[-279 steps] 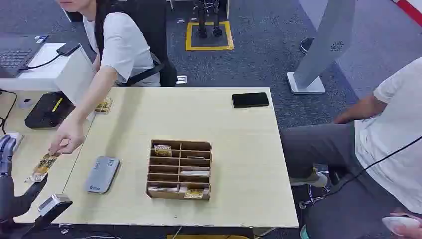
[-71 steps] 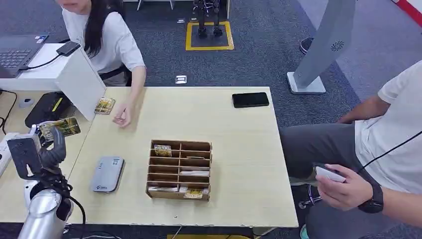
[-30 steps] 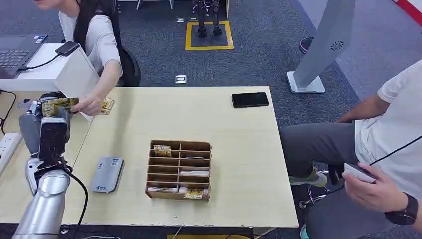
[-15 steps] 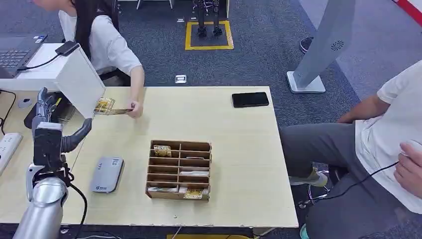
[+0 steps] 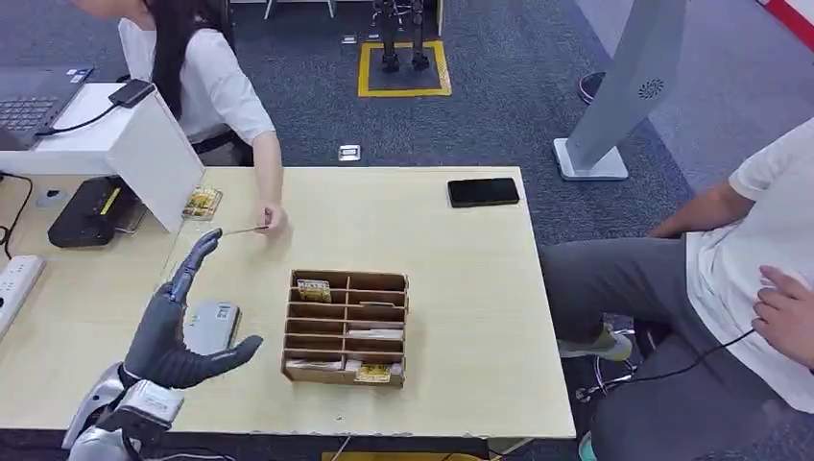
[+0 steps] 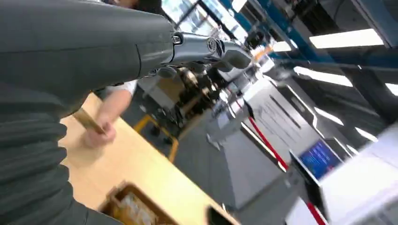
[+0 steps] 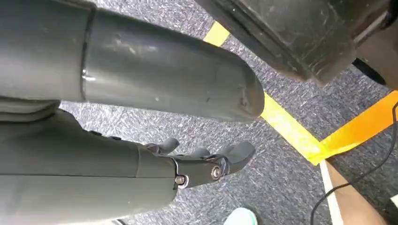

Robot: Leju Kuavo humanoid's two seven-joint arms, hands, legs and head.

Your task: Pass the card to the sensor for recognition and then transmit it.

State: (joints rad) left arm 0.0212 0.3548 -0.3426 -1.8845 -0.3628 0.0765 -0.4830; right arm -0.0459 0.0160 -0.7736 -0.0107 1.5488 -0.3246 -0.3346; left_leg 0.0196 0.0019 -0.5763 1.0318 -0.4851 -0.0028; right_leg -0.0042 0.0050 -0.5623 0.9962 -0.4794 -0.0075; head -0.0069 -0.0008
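We see the pale wood worktop (image 5: 451, 279) spread across the middle, and we take the brown divided organizer (image 5: 347, 327) standing on it as our landmark. On the far side of the worktop from the organizer sits a person in a white shirt (image 5: 206, 77), one arm reaching down to the wood; another person in a white shirt and grey trousers (image 5: 691, 279) sits off the worktop's right edge. Our left hand (image 5: 182, 322) hangs above the near left part of the worktop, left of the organizer, fingers (image 5: 197, 261) stretched apart and straight, thumb out toward the organizer, holding nothing. Beneath that hand, touching the worktop just left of the organizer, lies the grey sensor (image 5: 213, 325), partly covered by the palm. A black phone (image 5: 483, 192) lies well beyond the organizer toward the far right edge. The card (image 5: 240, 230) is pinched in the seated person's hand (image 5: 272, 218), beyond and left of the organizer; we see it nearly edge-on as a thin tan strip, its long axis running left to right, its free end pointing left. Our right hand (image 7: 206, 164) hangs over grey carpet with fingers open and extended, nothing in them.
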